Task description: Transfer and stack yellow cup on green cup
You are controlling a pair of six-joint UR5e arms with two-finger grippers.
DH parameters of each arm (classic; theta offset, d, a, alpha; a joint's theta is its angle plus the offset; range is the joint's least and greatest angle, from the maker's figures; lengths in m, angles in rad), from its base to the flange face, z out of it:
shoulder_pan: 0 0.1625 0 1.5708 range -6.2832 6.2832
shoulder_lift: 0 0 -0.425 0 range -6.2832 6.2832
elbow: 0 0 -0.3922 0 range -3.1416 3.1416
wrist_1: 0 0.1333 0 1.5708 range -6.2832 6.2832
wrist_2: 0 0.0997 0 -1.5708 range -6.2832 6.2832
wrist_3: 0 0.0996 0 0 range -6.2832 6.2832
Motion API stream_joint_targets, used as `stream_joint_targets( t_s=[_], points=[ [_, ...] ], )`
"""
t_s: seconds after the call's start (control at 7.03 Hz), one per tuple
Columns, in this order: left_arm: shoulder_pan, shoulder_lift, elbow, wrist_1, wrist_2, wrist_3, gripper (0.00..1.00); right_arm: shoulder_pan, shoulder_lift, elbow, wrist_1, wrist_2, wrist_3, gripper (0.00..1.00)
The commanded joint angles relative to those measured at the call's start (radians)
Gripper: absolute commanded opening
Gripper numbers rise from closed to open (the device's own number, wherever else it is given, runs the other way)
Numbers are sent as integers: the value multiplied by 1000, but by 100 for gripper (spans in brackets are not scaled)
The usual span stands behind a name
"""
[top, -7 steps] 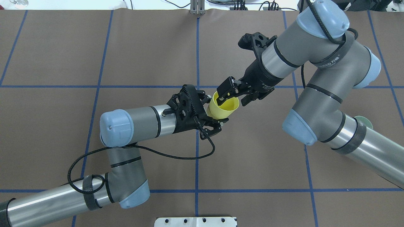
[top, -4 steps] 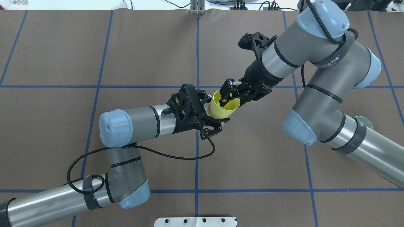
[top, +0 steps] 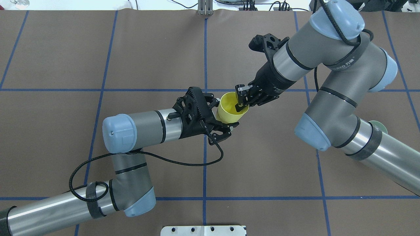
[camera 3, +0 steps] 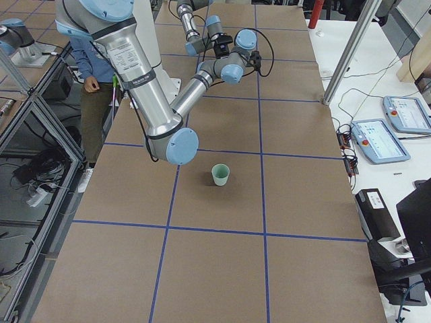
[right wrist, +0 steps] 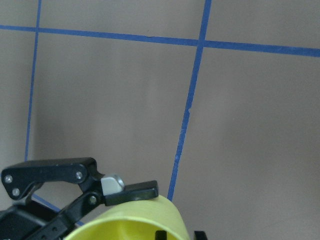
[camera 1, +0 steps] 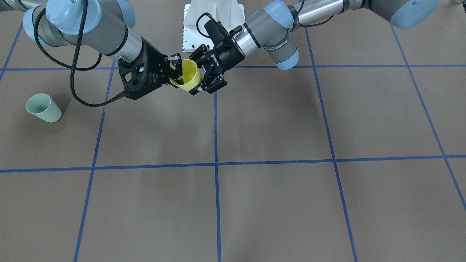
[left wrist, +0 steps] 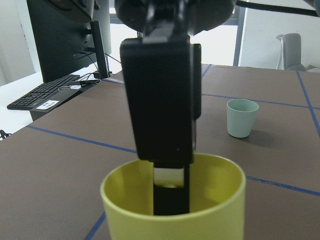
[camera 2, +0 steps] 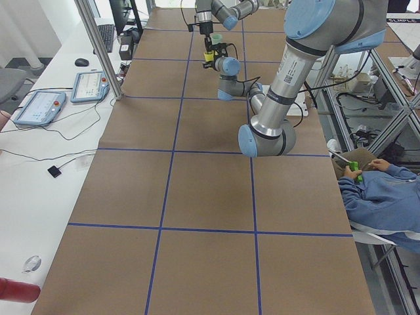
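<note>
Yellow cup (top: 228,109), right claw (top: 241,105) closing on rim

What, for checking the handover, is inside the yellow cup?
One finger of the right gripper reaches inside the yellow cup, against its wall. Nothing else shows inside, though that finger hides part of the bottom.

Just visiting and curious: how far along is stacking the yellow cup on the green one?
Done: the yellow cup is off the table, between both arms. In hand: left jaws hold its body, right jaws are closing on its rim, a hand-over. Left: carrying it to the green cup, standing alone, and stacking it.
</note>
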Motion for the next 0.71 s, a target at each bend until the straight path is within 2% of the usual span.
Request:
stream_joint_targets(
  t_s=[0.0, 0.14, 0.28, 0.43, 0.57],
  points=[
    [0, 1, 1, 0, 0, -17, 34, 9, 0, 5, 1, 14, 1, 0],
    [0, -2, 1, -5, 1, -17, 41, 12, 0, 8, 0, 20, 29, 0],
    [0, -13, 4, -55, 58, -11, 63, 20, 0, 13, 0, 21, 50, 0],
    [8, -10, 30, -128, 148, -11, 67, 29, -3, 13, 0, 38, 52, 0],
    [12, -7, 36, -130, 156, -9, 68, 53, -13, 13, 1, 69, 52, 0]
  ],
)
